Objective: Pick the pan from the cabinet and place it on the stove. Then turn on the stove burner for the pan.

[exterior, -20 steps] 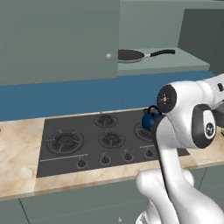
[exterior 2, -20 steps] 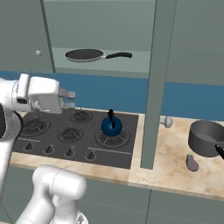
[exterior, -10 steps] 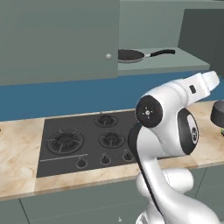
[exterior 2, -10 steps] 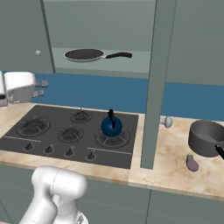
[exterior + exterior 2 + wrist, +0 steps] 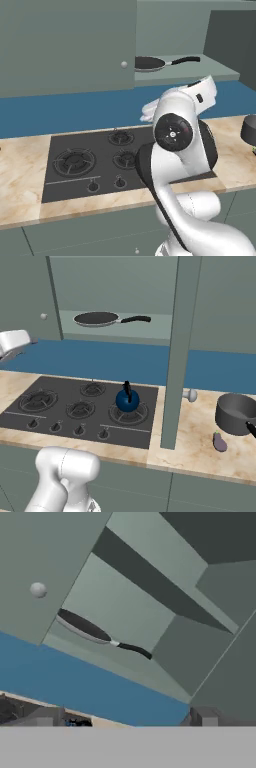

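Though half hidden, pan shelved.

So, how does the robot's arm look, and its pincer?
The arm is glossy white, built of rounded, bulging segments. A dark round joint cap with small pale dots sits at its elbow, and dark bands mark the seams between segments. No cables show. The pincer has two small, pale grey, blocky finger tips.

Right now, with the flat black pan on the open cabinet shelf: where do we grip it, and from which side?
Likely the thin dark handle, from the open front. The flat black pan lies flat on the cabinet shelf, its handle pointing sideways toward the open door; its low rim offers little to pinch. The open gripper already faces it.
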Motion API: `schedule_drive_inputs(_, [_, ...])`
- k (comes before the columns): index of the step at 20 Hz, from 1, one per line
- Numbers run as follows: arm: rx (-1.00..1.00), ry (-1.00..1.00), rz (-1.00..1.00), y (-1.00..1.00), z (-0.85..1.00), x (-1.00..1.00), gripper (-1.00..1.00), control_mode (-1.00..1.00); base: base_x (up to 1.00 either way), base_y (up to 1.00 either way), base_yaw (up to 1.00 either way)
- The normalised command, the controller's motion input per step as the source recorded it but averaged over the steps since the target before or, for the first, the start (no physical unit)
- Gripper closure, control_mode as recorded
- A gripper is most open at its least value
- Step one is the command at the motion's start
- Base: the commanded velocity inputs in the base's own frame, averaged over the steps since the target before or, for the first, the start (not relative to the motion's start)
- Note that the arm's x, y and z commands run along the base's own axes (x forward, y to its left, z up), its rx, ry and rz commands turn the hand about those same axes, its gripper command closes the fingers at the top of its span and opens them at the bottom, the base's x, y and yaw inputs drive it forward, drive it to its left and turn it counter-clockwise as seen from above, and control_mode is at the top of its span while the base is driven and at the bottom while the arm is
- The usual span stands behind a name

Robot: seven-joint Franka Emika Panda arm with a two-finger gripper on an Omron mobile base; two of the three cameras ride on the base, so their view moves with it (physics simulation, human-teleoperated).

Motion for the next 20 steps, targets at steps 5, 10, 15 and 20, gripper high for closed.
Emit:
schedule_drive_inputs(5, [0.10, -0.08, 0.37, 0.51, 0.00, 0.35, -1.00, -1.00, 0.00, 0.00, 0.00])
schedule_drive_inputs(10, [0.13, -0.12, 0.34, 0.30, 0.00, 0.25, -1.00, -1.00, 0.00, 0.00, 0.00])
schedule_drive_inputs(15, [0.13, -0.10, 0.18, 0.13, 0.00, 0.34, -1.00, -1.00, 0.00, 0.00, 0.00])
schedule_drive_inputs(20, [0.07, -0.02, 0.11, 0.06, -0.01, 0.10, -1.00, -1.00, 0.00, 0.00, 0.00])
